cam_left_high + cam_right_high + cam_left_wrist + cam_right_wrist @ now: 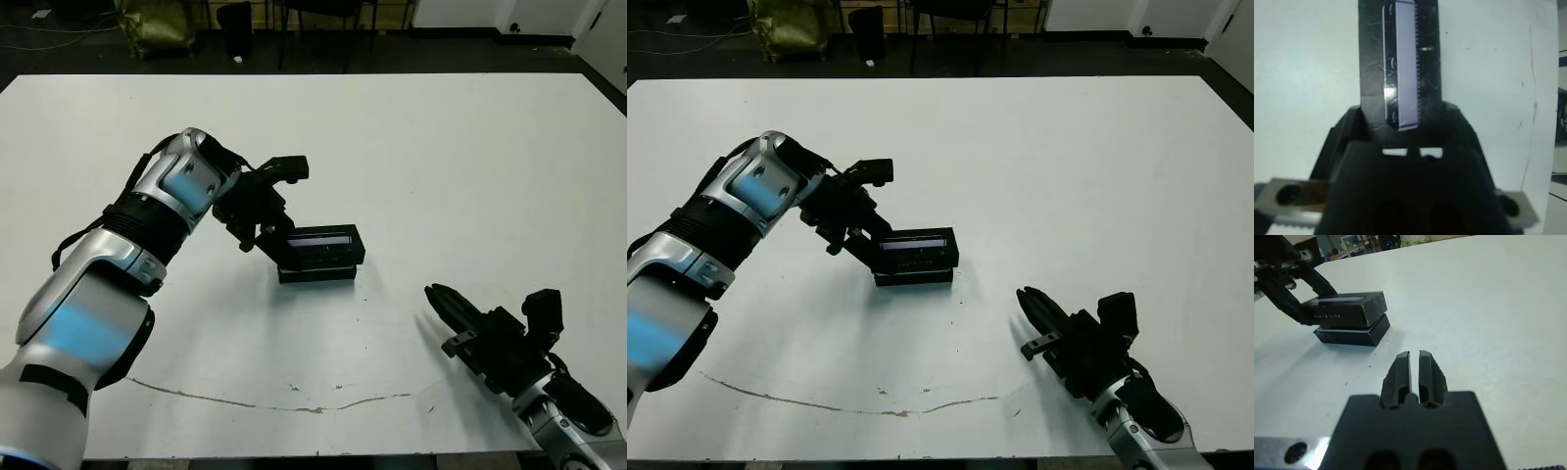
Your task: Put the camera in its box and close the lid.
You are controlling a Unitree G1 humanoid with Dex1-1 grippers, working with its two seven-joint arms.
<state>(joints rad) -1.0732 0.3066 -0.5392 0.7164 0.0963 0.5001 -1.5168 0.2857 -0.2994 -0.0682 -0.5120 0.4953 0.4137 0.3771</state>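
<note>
Right wrist view shows the lid [1347, 308] clamped at 1 end by the left gripper [266, 235], half-seated askew on the box [1352, 334]; rigid, light, glossy, likely slippery; right gripper [1414, 372] closed, empty.

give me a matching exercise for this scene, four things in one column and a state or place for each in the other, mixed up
Things:
1. flat black lid with glossy strip
2. shallow black box
3. left hand
4. right hand

States:
A. shut on nothing, apart from the box
B. resting on the white table, under the lid
C. gripping the lid's end
D. sitting skewed on the box

Pairs: 1-D, 2-B, 3-C, 4-A
</note>
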